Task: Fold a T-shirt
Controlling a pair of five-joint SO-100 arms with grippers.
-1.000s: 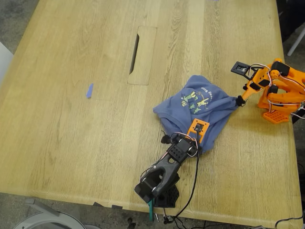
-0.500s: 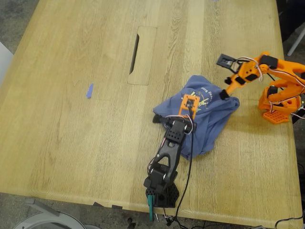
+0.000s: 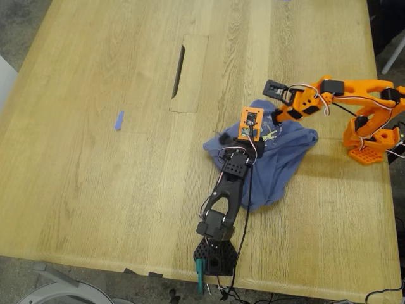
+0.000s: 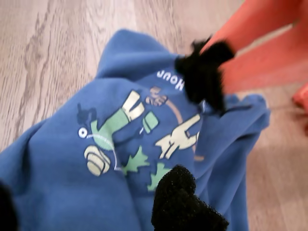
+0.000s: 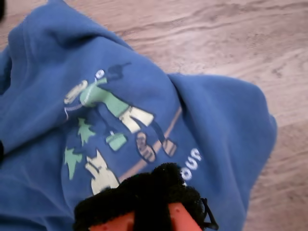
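Counter (image 3: 95,190): wood, mostly bare. It is carrying both arm bases, one at the near edge and one at the exterior view's right edge.

T-shirt (image 3: 285,155): it is lying bunched and unfolded toward the counter's right edge in the exterior view, print side up. Its long axis is running diagonally from the near edge up toward the right-hand base. No sleeve or hem is lying flat.

My first pincer (image 3: 233,138) (black arm): it is hanging over the shirt's edge on the side facing the open counter. The first wrist view is showing two black pads well apart with cloth between them, so the jaws are standing apart and clamping nothing.

My second pincer (image 3: 277,116) (orange arm): it is sitting at the shirt's far edge, by the lettering, with a pad touching cloth. Only one pad is showing clearly, so I cannot tell whether it is clamped.

Judgement: the fold is not yet begun and spreading is coming first. Both pincers are at the shirt, close together. Open room is lying toward the exterior view's left; the right edge is close.

Cable slot (image 3: 188,73) and a blue scrap (image 3: 119,120) are sitting well apart from the shirt.
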